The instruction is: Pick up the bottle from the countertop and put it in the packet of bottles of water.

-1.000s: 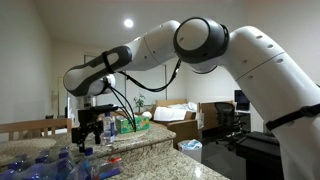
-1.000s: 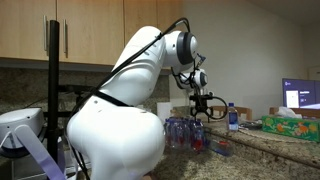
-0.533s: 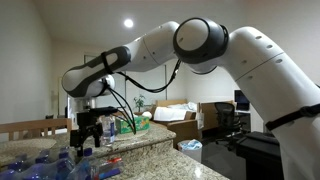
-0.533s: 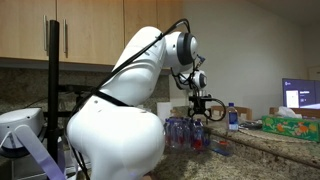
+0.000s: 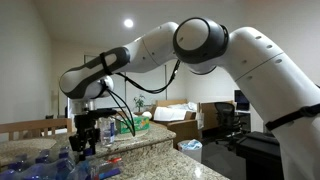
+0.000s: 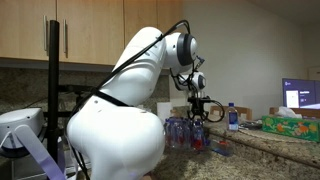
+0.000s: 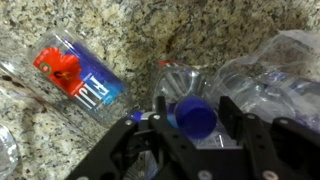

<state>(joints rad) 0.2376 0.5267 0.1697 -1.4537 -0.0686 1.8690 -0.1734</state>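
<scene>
As the tool (image 7: 195,108) clamps the bottle (image 7: 197,119) (blue cap), the packet (image 7: 275,75) holds others.

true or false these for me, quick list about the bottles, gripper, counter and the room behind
1. A red-label bottle lies on its side on the counter. True.
2. The bottle between the fingers of the gripper has a green cap. False: it is blue.
3. The counter is speckled stone. True.
4. The cabinets are white. False: they are brown wood.
5. The screen at the back is dark. False: it is lit.
</scene>
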